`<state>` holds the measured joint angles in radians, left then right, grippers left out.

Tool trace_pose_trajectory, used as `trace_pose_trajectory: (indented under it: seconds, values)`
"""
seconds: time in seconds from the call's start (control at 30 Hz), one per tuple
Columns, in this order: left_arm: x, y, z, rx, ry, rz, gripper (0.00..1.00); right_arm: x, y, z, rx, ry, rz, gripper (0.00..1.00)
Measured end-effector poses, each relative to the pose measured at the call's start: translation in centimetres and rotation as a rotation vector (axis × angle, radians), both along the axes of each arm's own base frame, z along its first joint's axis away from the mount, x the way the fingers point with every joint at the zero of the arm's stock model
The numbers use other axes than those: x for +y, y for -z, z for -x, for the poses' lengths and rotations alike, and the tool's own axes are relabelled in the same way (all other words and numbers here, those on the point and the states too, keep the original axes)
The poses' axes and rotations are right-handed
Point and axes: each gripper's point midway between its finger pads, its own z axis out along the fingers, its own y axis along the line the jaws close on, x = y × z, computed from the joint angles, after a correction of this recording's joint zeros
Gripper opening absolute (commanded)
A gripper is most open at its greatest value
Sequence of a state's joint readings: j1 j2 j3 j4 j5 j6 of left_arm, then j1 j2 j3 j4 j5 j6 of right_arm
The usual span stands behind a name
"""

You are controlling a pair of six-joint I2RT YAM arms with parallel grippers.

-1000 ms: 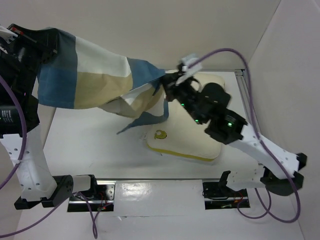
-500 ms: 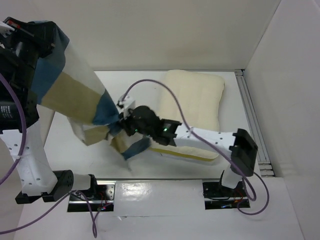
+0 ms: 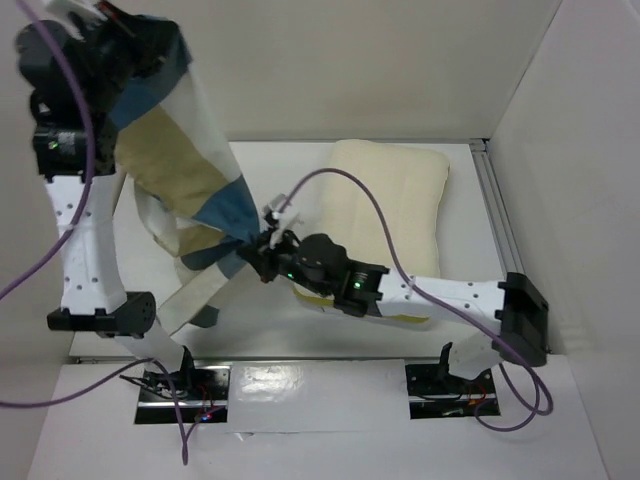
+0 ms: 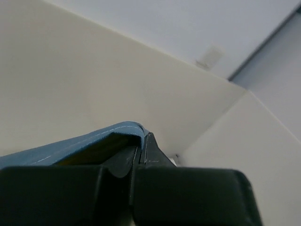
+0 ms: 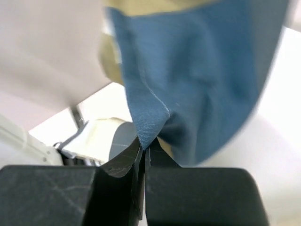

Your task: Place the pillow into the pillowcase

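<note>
The checked blue, tan and cream pillowcase [image 3: 175, 170] hangs in the air on the left, stretched between both arms. My left gripper [image 3: 150, 30] is raised high at the top left and is shut on the pillowcase's blue edge [image 4: 94, 136]. My right gripper [image 3: 258, 250] is well above the table's middle and is shut on a lower blue corner of the pillowcase [image 5: 150, 117]. The cream pillow [image 3: 390, 210] with yellow piping lies flat on the table at the right, partly under my right arm.
The white enclosure walls stand behind and on both sides. A metal rail [image 3: 505, 240] runs along the table's right edge. A loose pillowcase flap [image 3: 195, 295] trails onto the table near the left arm's base. Purple cables loop over both arms.
My left gripper has moved right with the pillowcase's edge. My right gripper has come down to the middle with its corner, and the cloth now hangs steeper.
</note>
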<state>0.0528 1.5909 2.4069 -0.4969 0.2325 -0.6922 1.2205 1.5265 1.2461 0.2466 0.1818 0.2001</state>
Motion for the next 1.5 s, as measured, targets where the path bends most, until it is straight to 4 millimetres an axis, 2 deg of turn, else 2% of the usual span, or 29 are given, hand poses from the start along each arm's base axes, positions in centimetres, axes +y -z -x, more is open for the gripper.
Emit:
trace_pose_trajectory:
  seconds: [0.03,0.1,0.13,0.17,0.2,0.23,0.3,0.37,0.4,0.47,0.5,0.57,0.63,0.7,0.8,0.87,0.9,0.93,1.0,1.03,1.1,1.17,1.23,1.3,1.37,1.5]
  values:
    - [-1.4,0.7,-0.9,0.015,0.045,-0.005,0.00,-1.7,1.0,-0.2,0.026,0.052,-0.013,0.00]
    - [-5.9,3.1,-3.1,0.065,0.166,-0.020,0.00,-5.1,4.6,-0.2,0.092,0.145,-0.004,0.00]
    - [-8.5,4.9,-4.2,0.104,0.229,-0.030,0.00,-6.5,6.4,-0.1,0.131,0.188,0.003,0.00]
    - [-11.5,6.7,-5.2,0.138,0.297,-0.052,0.06,-7.9,8.7,0.0,0.175,0.234,0.020,0.01]
    - [-14.5,8.8,-6.1,0.177,0.365,-0.071,0.25,-9.1,10.8,0.2,0.215,0.272,0.045,0.10]
    - [-17.4,11.1,-6.7,0.217,0.430,-0.103,0.51,-10.1,12.6,0.4,0.253,0.309,0.069,0.36]
    - [-22.7,16.0,-8.0,0.299,0.545,-0.161,1.00,-12.4,15.8,0.5,0.320,0.402,0.134,0.56]
    - [-27.1,21.8,-8.4,0.406,0.642,-0.215,1.00,-14.3,16.8,0.5,0.348,0.474,0.167,0.73]
    - [-28.6,24.8,-8.1,0.477,0.681,-0.238,1.00,-15.5,16.9,0.4,0.352,0.517,0.184,0.73]
    - [-29.6,29.6,-7.1,0.602,0.724,-0.279,1.00,-17.2,15.0,0.4,0.345,0.564,0.140,0.73]
    - [-29.2,31.2,-6.8,0.654,0.724,-0.293,1.00,-18.3,14.0,0.4,0.340,0.589,0.119,0.73]
    - [-27.1,32.8,-6.9,0.713,0.685,-0.302,0.96,-20.1,12.1,0.3,0.325,0.631,0.073,0.73]
    - [-22.9,32.9,-7.3,0.755,0.591,-0.282,0.92,-21.7,10.2,0.0,0.302,0.671,0.039,0.74]
    - [-17.1,32.2,-7.2,0.776,0.452,-0.254,0.92,-22.5,8.6,-0.4,0.269,0.703,0.037,0.79]
    - [-8.3,30.2,-4.8,0.772,0.211,-0.191,0.89,-21.7,5.9,-1.5,0.211,0.729,0.080,0.89]
    - [-4.6,29.1,-1.7,0.767,0.087,-0.144,0.80,-20.0,4.0,-3.0,0.177,0.739,0.123,0.90]
    - [-3.7,28.9,0.3,0.758,0.050,-0.119,0.77,-18.5,3.3,-4.0,0.166,0.731,0.156,0.90]
    - [-3.4,29.1,1.8,0.759,0.032,-0.105,0.78,-17.3,2.9,-5.2,0.159,0.726,0.180,0.90]
    - [-2.9,31.3,4.8,0.797,0.006,-0.066,0.83,-15.5,3.3,-7.6,0.166,0.698,0.238,0.89]
    - [-2.7,33.3,6.4,0.845,-0.009,-0.045,0.86,-14.9,3.8,-9.1,0.179,0.680,0.265,0.85]
    - [-2.3,37.2,8.8,0.940,-0.040,-0.020,0.87,-14.3,5.2,-12.2,0.220,0.650,0.325,0.84]
    - [-1.8,41.9,11.1,1.077,-0.082,0.004,0.88,-13.7,6.4,-15.5,0.260,0.631,0.394,0.86]
    - [-1.5,46.3,13.5,1.204,-0.121,0.028,0.88,-12.4,7.7,-18.5,0.285,0.612,0.449,0.86]
    - [-1.4,49.6,16.2,1.302,-0.149,0.058,0.89,-10.4,9.3,-20.5,0.301,0.577,0.496,0.87]
    - [-1.6,51.3,18.3,1.343,-0.153,0.072,0.93,-8.3,11.9,-21.8,0.327,0.533,0.549,0.87]
    - [-2.5,53.7,20.5,1.391,-0.136,0.083,0.96,-6.1,17.4,-23.3,0.380,0.486,0.633,0.85]
